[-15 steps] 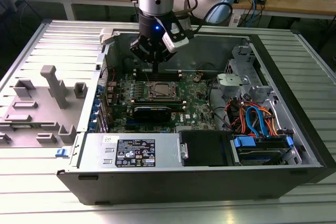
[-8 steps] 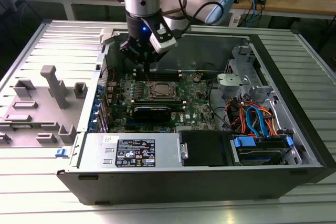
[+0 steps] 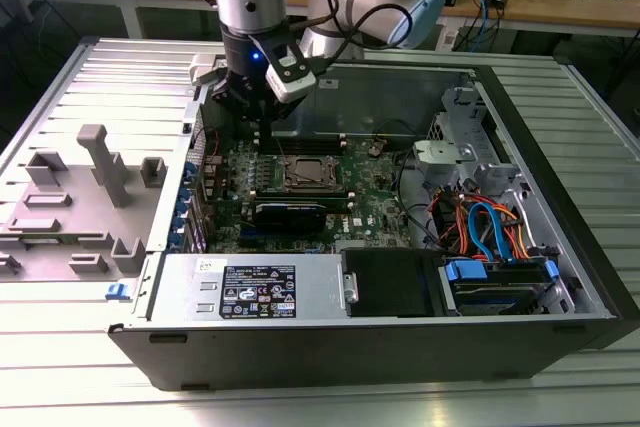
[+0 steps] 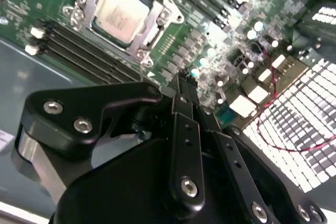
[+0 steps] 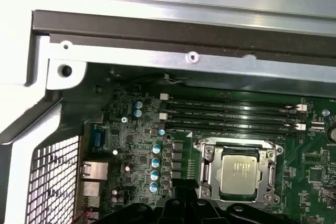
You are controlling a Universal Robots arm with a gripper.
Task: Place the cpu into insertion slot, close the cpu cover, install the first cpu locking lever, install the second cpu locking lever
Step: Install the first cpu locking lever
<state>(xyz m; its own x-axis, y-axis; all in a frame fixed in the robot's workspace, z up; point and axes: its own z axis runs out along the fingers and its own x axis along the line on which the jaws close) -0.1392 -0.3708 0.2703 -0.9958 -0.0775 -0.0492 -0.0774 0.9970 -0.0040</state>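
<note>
cpu [image 5: 241, 174]: silver-grey square, seated | cpu cover [image 5: 210, 174]: silvery frame, apparently closed

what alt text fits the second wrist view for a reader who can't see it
A black end effector, shut and holding nothing, hangs above a green motherboard. Beyond its tips the silver-topped cpu lies seated, framed by the silvery cpu cover, with black memory slots alongside.

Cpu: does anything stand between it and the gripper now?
A thin raised locking lever does. The cpu sits framed by the cover. The gripper hangs above the board beside it, and between them the lever rises from the socket's edge.
</note>
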